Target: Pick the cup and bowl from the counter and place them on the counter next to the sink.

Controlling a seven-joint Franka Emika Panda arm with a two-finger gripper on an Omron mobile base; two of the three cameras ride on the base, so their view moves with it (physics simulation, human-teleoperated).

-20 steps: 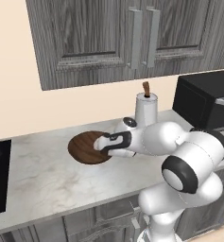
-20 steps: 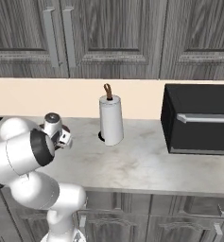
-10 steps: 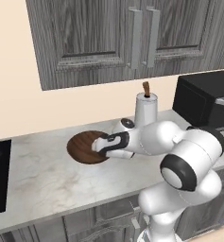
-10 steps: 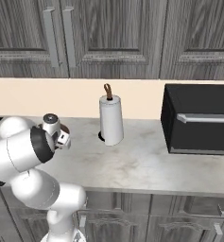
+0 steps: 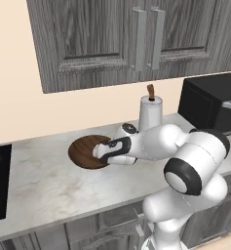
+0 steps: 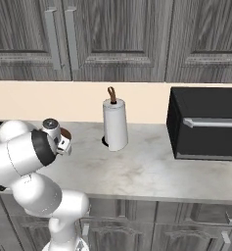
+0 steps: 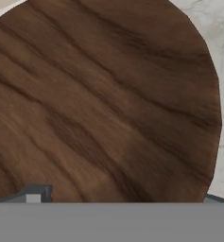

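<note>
Your gripper hangs low at the bowl, centre-left of the left base view, w/ the fingers barely poking up at the hand view's bottom edge; can't tell if they're apart or together. Risk: a shallow rim could slip or tip in a thin pinch. The bowl sits flat on the counter, mouth up, round, no long axis. Farther back: paper towel roll, toaster.
</note>
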